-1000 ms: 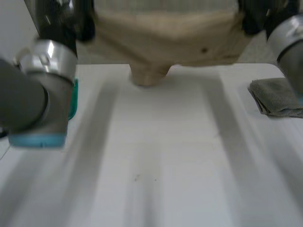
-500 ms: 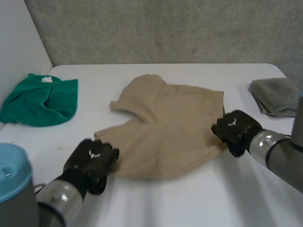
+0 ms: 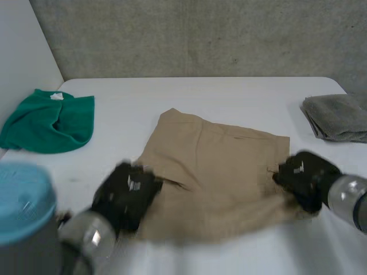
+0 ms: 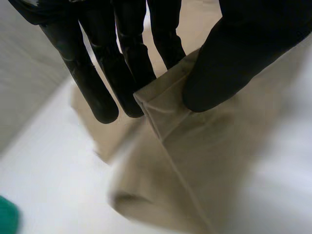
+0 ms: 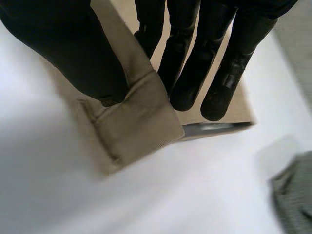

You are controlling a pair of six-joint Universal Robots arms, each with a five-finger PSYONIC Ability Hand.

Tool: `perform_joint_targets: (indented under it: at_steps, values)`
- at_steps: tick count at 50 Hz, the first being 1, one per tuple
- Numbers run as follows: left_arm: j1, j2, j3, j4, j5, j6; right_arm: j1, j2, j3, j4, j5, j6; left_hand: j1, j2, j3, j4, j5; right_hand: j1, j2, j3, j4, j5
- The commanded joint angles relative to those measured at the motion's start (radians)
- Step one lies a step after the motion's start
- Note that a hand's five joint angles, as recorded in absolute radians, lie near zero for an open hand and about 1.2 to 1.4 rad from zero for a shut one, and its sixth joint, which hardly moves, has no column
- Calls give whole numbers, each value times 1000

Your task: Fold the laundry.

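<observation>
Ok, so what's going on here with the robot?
A two-armed robot is folding laundry. Its left robot hand and right robot hand each pinch a near corner of the tan shorts, which lie spread on the white table. A green cloth sits at the table's left and a grey cloth at its right.

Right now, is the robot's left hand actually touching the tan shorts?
Touching. The left wrist view shows the left hand pinching a folded edge of the tan shorts between thumb and fingers.
</observation>
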Motion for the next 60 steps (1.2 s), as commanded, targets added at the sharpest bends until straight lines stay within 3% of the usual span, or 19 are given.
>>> perform_joint_targets:
  at_steps: [1, 9, 22, 23, 24, 25, 26, 28, 35, 41, 47, 54, 58, 60]
  values:
    - [95, -332, 275, 367, 0, 51, 17, 210, -165, -176, 46, 119, 271, 195, 200, 193, 220, 416, 220, 198, 206, 223]
    - [133, -682, 660, 497, 10, 120, 39, 419, -381, -366, 201, 121, 271, 195, 200, 193, 220, 416, 220, 198, 206, 223]
    - [162, -1133, 1297, 523, 99, 131, 85, 767, -787, -490, 261, 128, 271, 195, 200, 193, 220, 416, 220, 198, 206, 223]
    - [164, -1152, 1311, 525, 104, 131, 85, 780, -802, -493, 264, 131, 251, 175, 180, 173, 200, 339, 143, 121, 129, 146]
    - [165, -1155, 1311, 526, 107, 131, 86, 792, -817, -495, 264, 128, -43, -119, -114, -120, -94, -130, -326, -348, -340, -323]
    - [165, -1155, 1308, 528, 107, 131, 86, 807, -845, -495, 276, 127, -453, -529, -523, -530, -504, -805, -1002, -1024, -1016, -998]
    - [165, -1155, 1302, 528, 105, 129, 86, 811, -851, -495, 279, 128, -876, -952, -946, -953, -926, -805, -1002, -1024, -1016, -998]
    - [159, -1141, 1265, 536, 109, 123, 89, 798, -845, -495, 298, 144, -938, -1014, -1008, -1015, -989, -805, -1002, -1024, -1016, -998]
    - [145, -924, 990, 608, 105, 90, 75, 619, -701, -487, 336, 294, -951, -1027, -1022, -1028, -1002, -805, -1002, -1024, -1016, -998]
    - [138, -706, 707, 634, 101, 25, 74, 397, -470, -363, 264, 424, -951, -1027, -1022, -1028, -1002, -805, -1002, -1024, -1016, -998]
    - [136, -563, 462, 623, 98, -50, 16, 369, -312, -247, 145, 530, -951, -1027, -1022, -1028, -1002, -805, -1002, -1024, -1016, -998]
    - [138, -454, 304, 625, 102, -85, -17, 379, -233, -309, 118, 543, -951, -1027, -1022, -1028, -1002, -792, -989, -1011, -1003, -985]
    - [139, -448, 279, 626, 101, -85, -14, 435, -233, -375, 123, 535, -951, -1027, -1022, -1028, -1002, -529, -725, -747, -739, -722]
    - [139, -446, 277, 626, 98, -87, -17, 470, -241, -391, 125, 532, -951, -1027, -1022, -1028, -1002, -48, -245, -267, -259, -241]
